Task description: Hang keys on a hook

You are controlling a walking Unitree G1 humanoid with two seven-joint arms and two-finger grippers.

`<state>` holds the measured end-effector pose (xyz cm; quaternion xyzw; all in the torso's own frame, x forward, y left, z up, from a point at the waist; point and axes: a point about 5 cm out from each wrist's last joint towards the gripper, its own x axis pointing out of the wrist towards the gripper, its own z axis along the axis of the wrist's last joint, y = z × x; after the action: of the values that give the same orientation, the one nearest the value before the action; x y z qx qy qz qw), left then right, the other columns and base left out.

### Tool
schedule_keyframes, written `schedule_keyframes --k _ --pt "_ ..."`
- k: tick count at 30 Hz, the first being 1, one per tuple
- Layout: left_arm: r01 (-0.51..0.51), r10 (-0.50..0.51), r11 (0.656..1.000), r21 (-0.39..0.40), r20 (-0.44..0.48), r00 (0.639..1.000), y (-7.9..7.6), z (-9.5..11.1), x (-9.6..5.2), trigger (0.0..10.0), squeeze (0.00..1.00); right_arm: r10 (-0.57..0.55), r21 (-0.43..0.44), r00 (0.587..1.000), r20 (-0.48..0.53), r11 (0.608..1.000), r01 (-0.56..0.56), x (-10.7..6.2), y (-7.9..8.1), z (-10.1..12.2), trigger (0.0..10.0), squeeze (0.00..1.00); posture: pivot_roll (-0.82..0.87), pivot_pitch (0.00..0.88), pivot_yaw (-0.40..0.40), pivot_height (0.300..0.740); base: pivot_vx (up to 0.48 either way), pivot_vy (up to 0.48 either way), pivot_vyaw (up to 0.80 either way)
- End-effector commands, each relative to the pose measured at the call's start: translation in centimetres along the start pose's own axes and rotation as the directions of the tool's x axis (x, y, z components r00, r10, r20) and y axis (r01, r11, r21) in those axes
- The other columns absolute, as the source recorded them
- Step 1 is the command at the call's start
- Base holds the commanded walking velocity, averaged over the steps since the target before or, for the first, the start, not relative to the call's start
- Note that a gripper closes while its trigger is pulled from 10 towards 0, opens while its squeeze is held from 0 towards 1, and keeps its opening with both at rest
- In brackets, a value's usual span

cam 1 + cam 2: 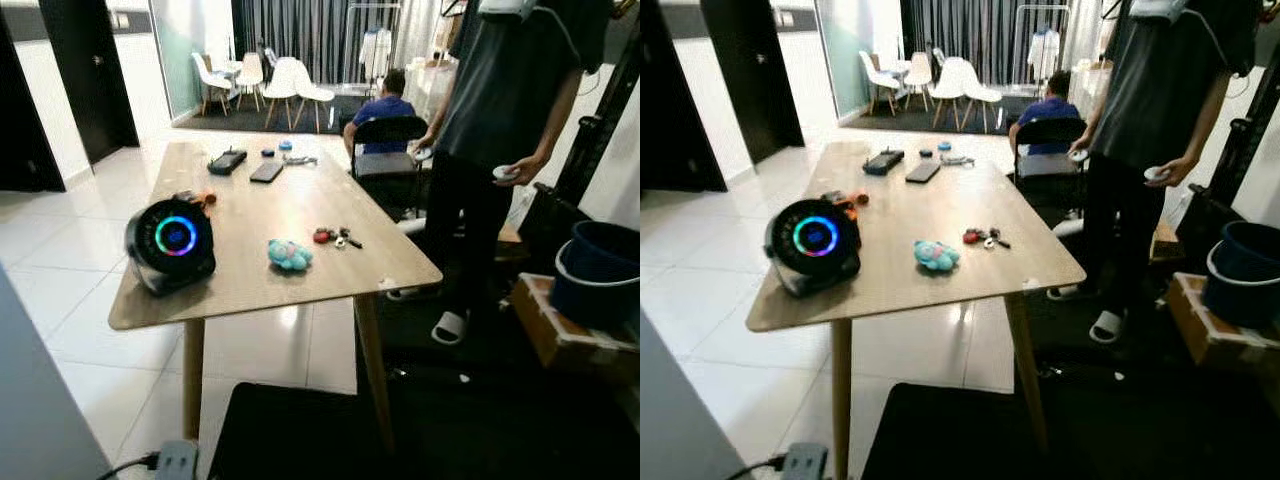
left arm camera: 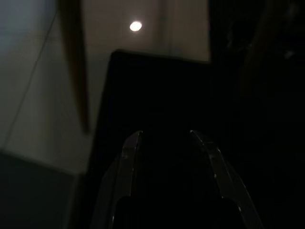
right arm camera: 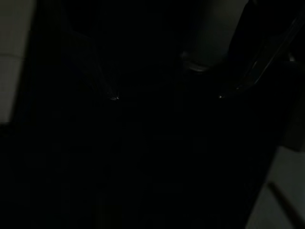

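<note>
On wooden table (image 1: 250,270): keys (image 1: 333,237), small metal bunch, red fob, lying flat. Jaws' state: both open, wrist views dark.

Wooden table (image 1: 250,280) bears speaker (image 1: 171,243), toy (image 1: 289,255), keys (image 1: 335,237).

Sitting on the worktop (image 1: 250,280): one key bunch (image 1: 335,237), one blue toy (image 1: 289,255), one round speaker (image 1: 171,243). Two people (image 1: 500,120) showing; four white chairs (image 1: 290,85).
</note>
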<state>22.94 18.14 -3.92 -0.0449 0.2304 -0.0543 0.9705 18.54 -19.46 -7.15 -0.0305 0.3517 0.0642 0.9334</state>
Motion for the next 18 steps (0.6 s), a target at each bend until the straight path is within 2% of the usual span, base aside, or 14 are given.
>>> schedule_keyframes --k 1,5,11,18 --pt "-0.003 0.003 1.0 -0.001 -0.04 0.999 0.15 -0.87 -0.41 10.0 0.0 0.016 -0.001 1.0 -0.004 1.0 -0.016 -0.13 0.49 -0.4 10.0 0.0 0.02 0.042 0.002 0.74 0.0 -0.458 0.0" --pt "0.005 -0.005 1.0 0.013 -0.05 0.999 0.07 -0.93 -0.39 10.0 0.0 0.017 0.0 1.0 0.002 1.0 -0.017 -0.12 0.58 -0.36 10.0 0.0 0.02 0.046 0.006 0.74 0.0 -0.107 0.0" --pt "0.044 -0.038 0.996 0.083 -0.073 0.997 -0.47 -0.6 0.07 10.0 0.0 0.017 0.004 1.0 0.012 1.0 -0.017 -0.12 0.72 -0.29 10.0 0.0 0.03 0.057 0.015 0.74 0.0 0.0 0.0" --pt "0.055 -0.048 0.993 0.1 -0.074 0.996 -0.61 -0.35 0.28 10.0 0.0 0.011 0.011 1.0 0.019 1.0 -0.011 -0.1 0.73 -0.2 10.0 0.0 0.03 0.063 0.026 0.74 0.0 0.0 0.0"
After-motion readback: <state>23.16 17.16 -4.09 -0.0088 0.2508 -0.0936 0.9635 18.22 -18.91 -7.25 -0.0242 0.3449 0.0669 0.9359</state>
